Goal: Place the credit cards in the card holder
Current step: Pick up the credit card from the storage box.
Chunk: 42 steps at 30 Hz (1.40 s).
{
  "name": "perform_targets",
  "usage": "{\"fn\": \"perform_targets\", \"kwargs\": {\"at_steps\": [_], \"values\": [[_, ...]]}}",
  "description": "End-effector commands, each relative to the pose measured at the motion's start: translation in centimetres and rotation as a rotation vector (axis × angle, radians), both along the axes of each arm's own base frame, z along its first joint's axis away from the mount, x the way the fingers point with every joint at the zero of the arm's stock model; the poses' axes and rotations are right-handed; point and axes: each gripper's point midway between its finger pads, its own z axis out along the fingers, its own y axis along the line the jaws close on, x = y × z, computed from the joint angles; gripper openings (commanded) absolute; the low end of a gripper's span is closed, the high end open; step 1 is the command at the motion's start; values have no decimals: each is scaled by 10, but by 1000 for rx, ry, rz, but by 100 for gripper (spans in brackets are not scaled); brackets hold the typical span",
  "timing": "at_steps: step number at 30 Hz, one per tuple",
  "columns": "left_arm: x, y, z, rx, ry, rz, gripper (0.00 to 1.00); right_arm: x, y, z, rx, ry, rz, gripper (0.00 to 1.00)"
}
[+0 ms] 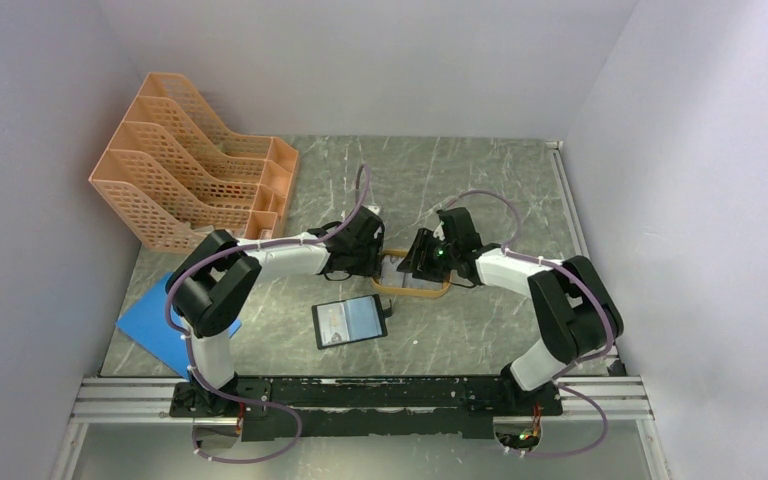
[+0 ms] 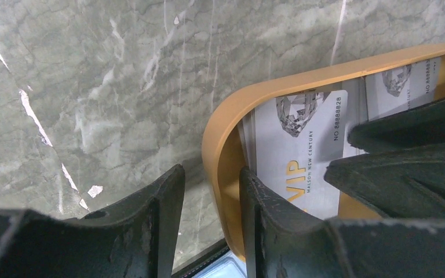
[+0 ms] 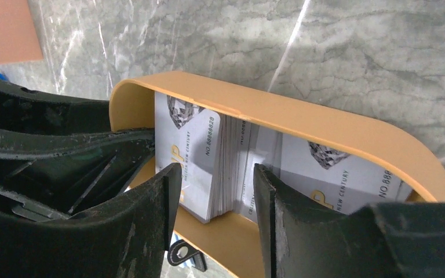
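The credit cards (image 3: 188,145) lie as a stack of pale VIP cards inside an orange oval tray (image 3: 301,119), with more cards (image 3: 336,174) beside the stack. My right gripper (image 3: 215,169) hangs open over the tray, its fingers on either side of the stack's edge without touching it. My left gripper (image 2: 211,174) is open and straddles the tray's rim (image 2: 223,133), one finger outside and one inside next to the cards (image 2: 301,150). The card holder (image 1: 350,320) lies open on the table in front of the tray (image 1: 410,288). Both grippers (image 1: 375,255) (image 1: 422,258) meet over the tray.
Orange mesh file racks (image 1: 195,165) stand at the back left. A flat blue sheet (image 1: 145,320) lies at the left, partly under the left arm. The holder's snap tab (image 3: 185,255) shows just below the tray. Grey walls close in on both sides.
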Motion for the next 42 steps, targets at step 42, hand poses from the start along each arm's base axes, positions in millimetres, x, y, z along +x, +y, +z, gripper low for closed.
{"fn": "perform_targets", "kwargs": {"at_steps": [42], "values": [[-4, 0, -9, 10, 18, -5, 42, 1, -7, -12, 21, 21, -17, 46]]}}
